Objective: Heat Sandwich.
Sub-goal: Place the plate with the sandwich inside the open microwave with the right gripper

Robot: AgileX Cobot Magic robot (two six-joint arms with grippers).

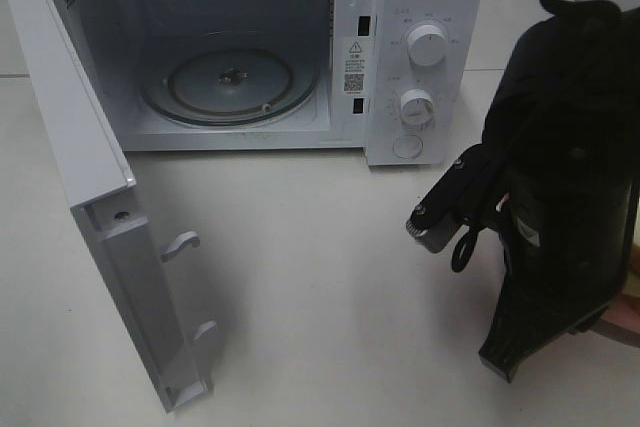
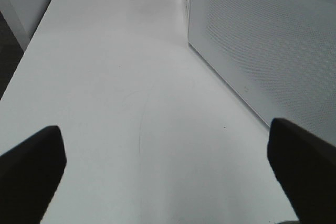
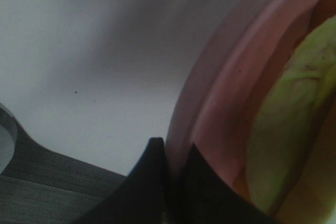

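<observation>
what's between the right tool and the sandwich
Only the pink plate: the right tool pinches its rim, and the sandwich lies just inside, seen in the right wrist view.

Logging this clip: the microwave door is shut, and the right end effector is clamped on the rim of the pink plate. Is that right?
Not quite: the microwave door stands wide open, as the exterior high view shows. The rest holds: the right end effector is clamped on the rim of the pink plate.
</observation>
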